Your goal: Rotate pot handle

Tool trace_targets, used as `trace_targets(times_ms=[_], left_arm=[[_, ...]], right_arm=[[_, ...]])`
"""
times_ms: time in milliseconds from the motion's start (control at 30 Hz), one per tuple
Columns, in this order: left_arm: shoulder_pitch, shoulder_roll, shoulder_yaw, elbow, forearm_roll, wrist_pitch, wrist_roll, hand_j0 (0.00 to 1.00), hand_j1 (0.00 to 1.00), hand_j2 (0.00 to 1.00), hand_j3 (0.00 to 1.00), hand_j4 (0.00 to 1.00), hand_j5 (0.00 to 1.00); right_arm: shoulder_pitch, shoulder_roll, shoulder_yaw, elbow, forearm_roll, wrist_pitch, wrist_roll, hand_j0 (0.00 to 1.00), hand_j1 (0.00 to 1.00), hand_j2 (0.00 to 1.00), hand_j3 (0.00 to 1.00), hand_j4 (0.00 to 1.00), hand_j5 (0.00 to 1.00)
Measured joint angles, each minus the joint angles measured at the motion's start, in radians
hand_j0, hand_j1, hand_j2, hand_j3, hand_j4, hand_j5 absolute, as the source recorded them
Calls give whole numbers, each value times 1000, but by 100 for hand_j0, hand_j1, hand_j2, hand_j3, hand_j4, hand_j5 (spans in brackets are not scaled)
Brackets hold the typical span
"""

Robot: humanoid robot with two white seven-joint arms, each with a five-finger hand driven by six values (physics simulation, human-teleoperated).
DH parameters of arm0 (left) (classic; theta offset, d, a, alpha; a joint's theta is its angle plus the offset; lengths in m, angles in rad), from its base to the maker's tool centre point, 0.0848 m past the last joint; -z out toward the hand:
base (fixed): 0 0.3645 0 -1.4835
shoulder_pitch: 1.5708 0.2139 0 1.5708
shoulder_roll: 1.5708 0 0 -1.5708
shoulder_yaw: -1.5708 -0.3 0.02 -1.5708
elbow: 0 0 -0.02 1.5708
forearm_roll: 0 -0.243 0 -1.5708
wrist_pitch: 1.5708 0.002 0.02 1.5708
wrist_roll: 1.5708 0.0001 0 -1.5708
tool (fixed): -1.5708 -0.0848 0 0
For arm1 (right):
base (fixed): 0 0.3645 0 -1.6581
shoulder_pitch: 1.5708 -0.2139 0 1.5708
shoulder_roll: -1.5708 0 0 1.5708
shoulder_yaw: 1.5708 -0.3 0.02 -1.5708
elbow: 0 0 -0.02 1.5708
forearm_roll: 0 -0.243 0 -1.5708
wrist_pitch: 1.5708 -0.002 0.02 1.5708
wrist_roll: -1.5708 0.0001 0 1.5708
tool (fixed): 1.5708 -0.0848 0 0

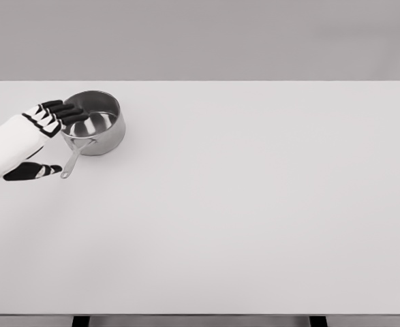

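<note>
- Steel pot (94, 122) was seen in the head view at the far left of the white table (254, 218), its handle (73, 158) pointed toward the near edge.
- Left hand (39, 139) was spread wide, fingers (63, 112) over the rim, thumb (33, 172) beside the handle tip, nothing gripped.

Left arm entered from 9 o'clock, white forearm angled toward 2 o'clock, left hand (39, 139) open with four dark-tipped fingers (63, 112) spread toward 3 o'clock and thumb (33, 171) held apart below at 6 o'clock; right arm out of view.
</note>
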Motion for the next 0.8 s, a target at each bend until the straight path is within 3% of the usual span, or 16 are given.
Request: trace_targets(times_ms=[133, 233, 333, 400, 433, 500, 600, 800], left_arm=[[-6, -1, -11, -2, 0, 0, -4, 100, 100, 100, 100, 100, 100], [-51, -2, -20, -1, 2, 0, -5, 100, 100, 100, 100, 100, 100], [-224, -6, -77, 13, 17, 1, -6, 100, 100, 100, 100, 100, 100], [-357, 10, -173, 16, 55, 1, -24, 100, 100, 100, 100, 100, 100], [-393, 20, -232, 5, 77, 1, -46, 100, 100, 100, 100, 100, 100], [-406, 33, -328, -21, 106, 0, -97, 100, 100, 100, 100, 100, 100], [-411, 37, -415, -39, 123, -1, -161, 100, 100, 100, 100, 100, 100], [-410, 11, -452, -48, 22, -1, -194, 100, 100, 100, 100, 100, 100]], right_arm=[[0, 0, 0, 0, 0, 0, 0, 100, 100, 100, 100, 100, 100], [0, 0, 0, 0, 0, 0, 0, 100, 100, 100, 100, 100, 100], [0, 0, 0, 0, 0, 0, 0, 100, 100, 100, 100, 100, 100], [0, 0, 0, 0, 0, 0, 0, 100, 100, 100, 100, 100, 100], [0, 0, 0, 0, 0, 0, 0, 100, 100, 100, 100, 100, 100], [0, 0, 0, 0, 0, 0, 0, 100, 100, 100, 100, 100, 100], [0, 0, 0, 0, 0, 0, 0, 100, 100, 100, 100, 100, 100], [0, 0, 0, 0, 0, 0, 0, 100, 100, 100, 100, 100, 100]])
